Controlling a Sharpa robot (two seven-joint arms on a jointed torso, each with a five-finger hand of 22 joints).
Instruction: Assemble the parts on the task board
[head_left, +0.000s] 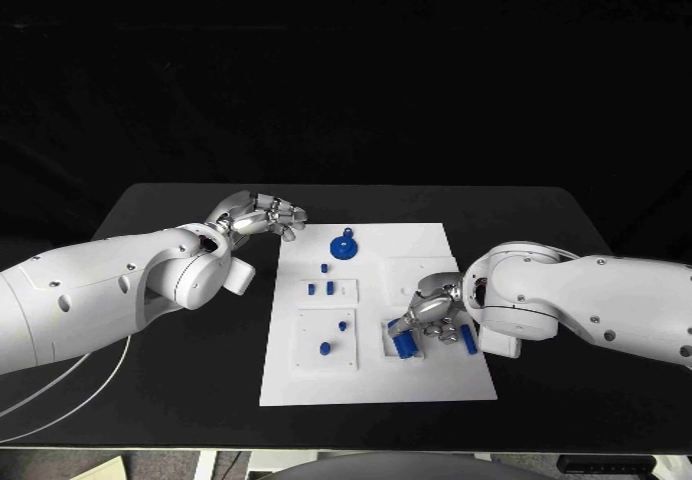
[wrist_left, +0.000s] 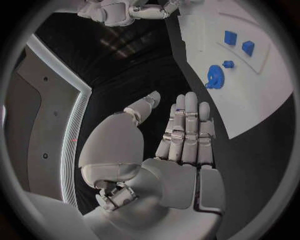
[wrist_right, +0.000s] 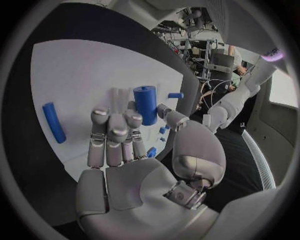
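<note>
So, head cam had my right hand (head_left: 437, 318) down over the task board (head_left: 378, 385), near its right edge, fingers crowding a blue cylinder (head_left: 405, 345) in a raised white tray. Whether I'd clamped it, couldn't tell from up there. Right wrist cam was clearer: cylinder (wrist_right: 145, 104) lay on its side between my thumb and fingertips (wrist_right: 117, 121), smooth matte blue plastic w/ a flat end, but grip vs. mere touch still couldn't tell. Same cam gave a long blue rod (wrist_right: 54, 122) lying flat on the white plate, apart from my hand.

My left hand (head_left: 265, 217) hovered off the board's top-left corner over the black table (head_left: 173, 400). Left wrist cam showed it released, fingers (wrist_left: 187, 130) straight and side by side, thumb apart, nothing in it. That cam also caught the blue gear (wrist_left: 215, 76), toothed edge and all, plus two small square blue blocks (wrist_left: 239, 42) farther along; head cam showed the gear (head_left: 343, 246) as a round disc near the board's top edge.
</note>
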